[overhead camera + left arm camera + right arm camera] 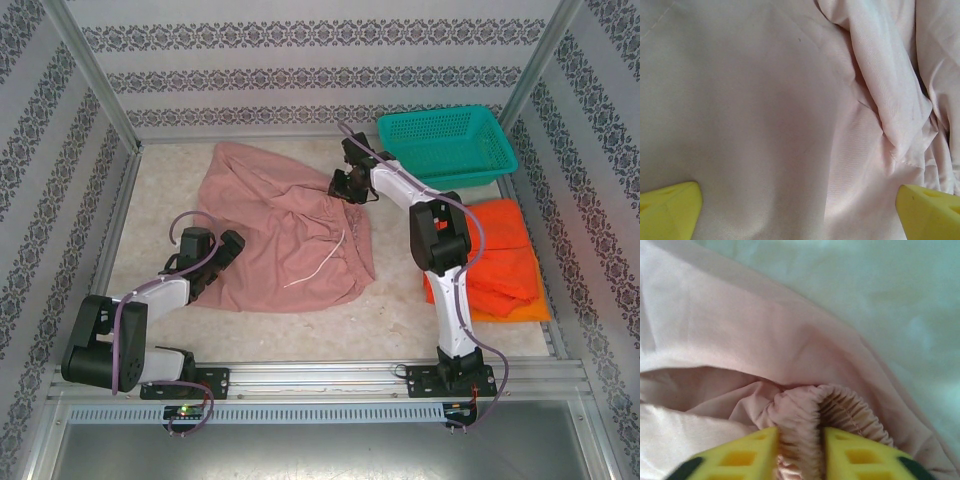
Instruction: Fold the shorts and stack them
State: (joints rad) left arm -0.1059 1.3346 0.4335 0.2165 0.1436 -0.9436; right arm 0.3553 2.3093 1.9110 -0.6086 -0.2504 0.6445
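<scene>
The dusty pink shorts (280, 225) lie spread and rumpled across the middle of the table, their white drawstring (322, 262) trailing over the cloth. My right gripper (352, 185) is at their far right edge, closing on the gathered elastic waistband (805, 425), which bunches between the yellow fingers (745, 457). My left gripper (228, 250) hovers over the near left part of the pink cloth (765, 125), open, with both yellow fingertips (670, 210) wide apart and cloth beneath them. The bright orange shorts (505, 258) lie folded at the right, over a lighter yellow-orange layer (500, 300).
A teal plastic basket (446, 143) stands at the back right, just beyond the right gripper. Patterned walls and metal posts (95, 80) enclose the table. Bare tabletop (330, 330) runs along the near edge in front of the shorts.
</scene>
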